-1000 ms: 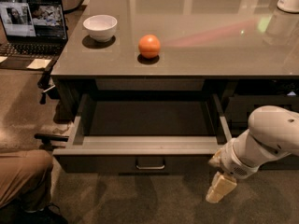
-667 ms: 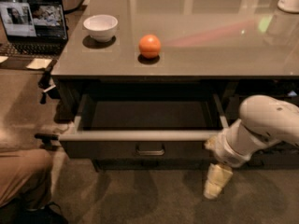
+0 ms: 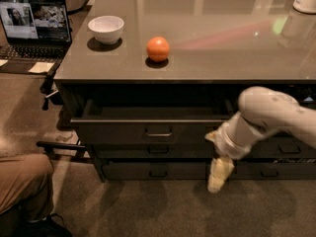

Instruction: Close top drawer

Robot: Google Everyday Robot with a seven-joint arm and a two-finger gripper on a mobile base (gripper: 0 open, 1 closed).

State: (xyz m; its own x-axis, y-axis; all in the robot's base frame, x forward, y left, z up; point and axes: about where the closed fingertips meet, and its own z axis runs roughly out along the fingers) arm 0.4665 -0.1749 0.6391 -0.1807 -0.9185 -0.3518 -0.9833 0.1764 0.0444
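The top drawer is a wide dark grey drawer with a small metal loop handle mid-front. It stands out only a little from the cabinet, and a narrow strip of its inside shows under the countertop. My gripper hangs down at the end of the white arm, by the right end of the drawer front and in front of the lower drawers. It holds nothing that I can see.
On the grey countertop sit a white bowl and an orange. An open laptop stands at the far left. A person's leg in brown trousers is at the lower left. Two lower drawer fronts are shut.
The top drawer has slid in from wide open to nearly shut. My arm and gripper have moved inward with its right front end.
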